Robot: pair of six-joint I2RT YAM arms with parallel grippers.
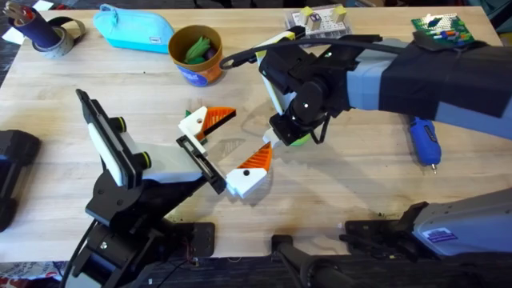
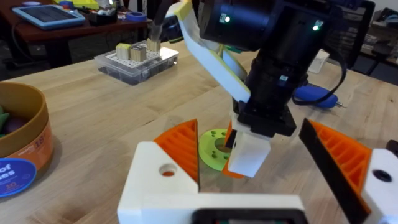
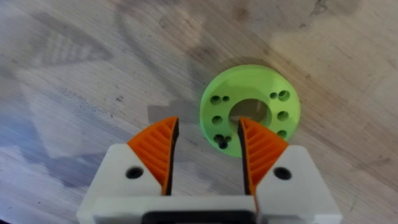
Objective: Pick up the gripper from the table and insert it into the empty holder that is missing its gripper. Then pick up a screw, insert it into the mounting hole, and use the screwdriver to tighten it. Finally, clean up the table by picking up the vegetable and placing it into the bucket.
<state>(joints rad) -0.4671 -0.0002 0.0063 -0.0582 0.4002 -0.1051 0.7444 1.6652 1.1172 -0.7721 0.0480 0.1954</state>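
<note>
The gripper point(image 1: 204, 120), a white block with an orange ribbed wedge point(image 2: 180, 149), sits at the far end of the holder point(image 1: 200, 164), the black bar on my left arm. A ribbed orange wedge with a black dot point(image 1: 250, 170) sits at the near end. These two fingers stand wide apart, so my left gripper point(image 1: 252, 130) is open. My right gripper point(image 3: 208, 119) hangs open low over a green holed disc point(image 3: 249, 81), one finger above its centre hole. The blue screwdriver point(image 1: 424, 140) lies at the right. A green vegetable point(image 1: 198, 46) lies in the bucket point(image 1: 192, 68). A black screw stands in a hole of the disc.
A light-blue pouch point(image 1: 132, 28) and a tape roll point(image 1: 48, 32) lie at the back left. A clear parts box point(image 1: 320, 22) and a green board point(image 1: 440, 28) stand at the back right. A black object point(image 1: 16, 160) sits at the left edge.
</note>
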